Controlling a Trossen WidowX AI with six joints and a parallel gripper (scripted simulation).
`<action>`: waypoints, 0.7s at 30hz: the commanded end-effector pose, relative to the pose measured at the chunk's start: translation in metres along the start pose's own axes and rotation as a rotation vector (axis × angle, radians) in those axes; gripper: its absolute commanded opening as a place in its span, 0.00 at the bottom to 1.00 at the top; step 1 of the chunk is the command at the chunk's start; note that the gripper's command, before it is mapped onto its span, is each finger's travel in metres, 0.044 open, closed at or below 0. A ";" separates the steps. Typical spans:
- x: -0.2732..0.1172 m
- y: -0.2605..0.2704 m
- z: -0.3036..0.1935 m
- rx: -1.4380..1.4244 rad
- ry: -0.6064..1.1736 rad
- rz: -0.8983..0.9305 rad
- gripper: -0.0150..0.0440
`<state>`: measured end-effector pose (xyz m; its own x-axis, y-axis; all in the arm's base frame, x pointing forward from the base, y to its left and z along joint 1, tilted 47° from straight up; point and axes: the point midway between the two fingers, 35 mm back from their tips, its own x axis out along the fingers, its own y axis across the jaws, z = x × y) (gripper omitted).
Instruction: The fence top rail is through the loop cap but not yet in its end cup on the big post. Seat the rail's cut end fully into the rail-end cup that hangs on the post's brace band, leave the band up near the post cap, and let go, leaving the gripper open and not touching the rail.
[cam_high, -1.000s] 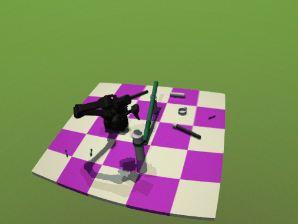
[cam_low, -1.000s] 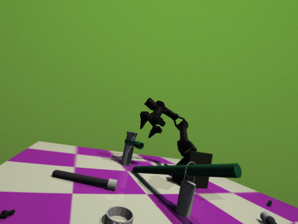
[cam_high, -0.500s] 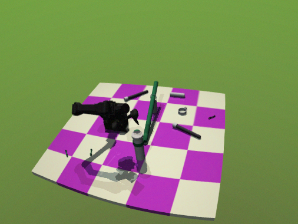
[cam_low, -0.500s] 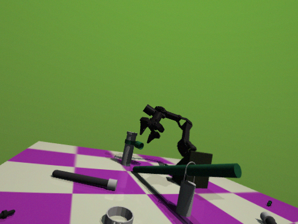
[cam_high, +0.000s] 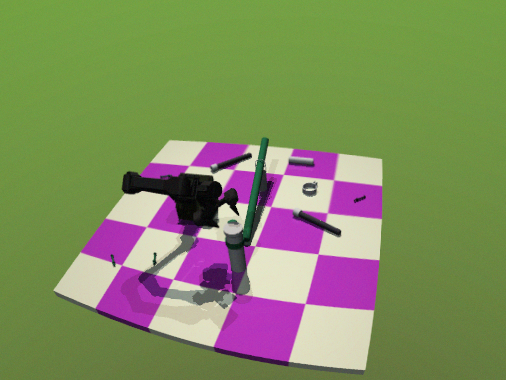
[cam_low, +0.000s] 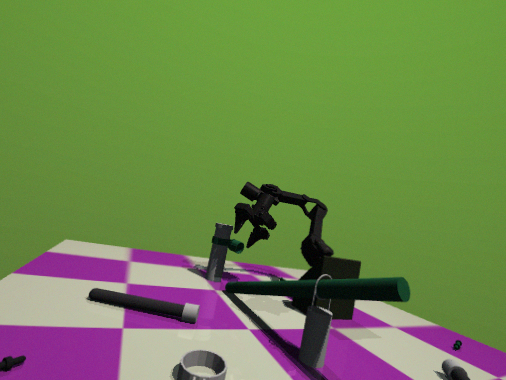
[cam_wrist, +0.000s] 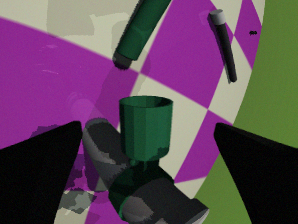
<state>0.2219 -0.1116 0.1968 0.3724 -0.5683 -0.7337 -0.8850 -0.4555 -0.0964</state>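
Going left to right in the exterior view: a dark loose tube with a pale end (cam_low: 144, 304) lies on the checkered board (cam_low: 65, 280) at about 9 o'clock; a grey ring (cam_low: 202, 364) sits near the bottom edge at 6 o'clock; then comes the big post (cam_low: 218, 252), standing upright, with its green brace band (cam_low: 218, 240) high up near the top and the rail-end cup (cam_low: 235, 245) sticking out of it toward 3 o'clock.

The pincer (cam_low: 249, 227) hangs just above and beside that cup, jaws spread about as wide as they go, nothing between them and not touching anything I can make out; from the wrist view the two dark fingers sit at the far left and right edges with the cup (cam_wrist: 145, 125) framed in the gap between them, open mouth facing up the frame (post and band right below it).

The green rail (cam_low: 320, 289) runs through the loop cap (cam_low: 320, 285) on the short post (cam_low: 315, 336) at around 4 o'clock; its cut end (cam_low: 230, 287) points toward the big post but sits lower than the cup and apart from it, so it's not seated; the wrist view shows the same gap, rail end (cam_wrist: 124, 60) at 11 o'clock from the cup's mouth.
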 end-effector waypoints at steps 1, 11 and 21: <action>0.008 0.000 0.002 -0.008 -0.007 0.002 1.00; 0.024 -0.001 0.002 -0.008 -0.007 0.001 1.00; 0.040 0.000 0.002 -0.008 -0.005 0.001 1.00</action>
<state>0.2350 -0.1311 0.1721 0.3732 -0.5697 -0.7322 -0.8850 -0.4555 -0.0967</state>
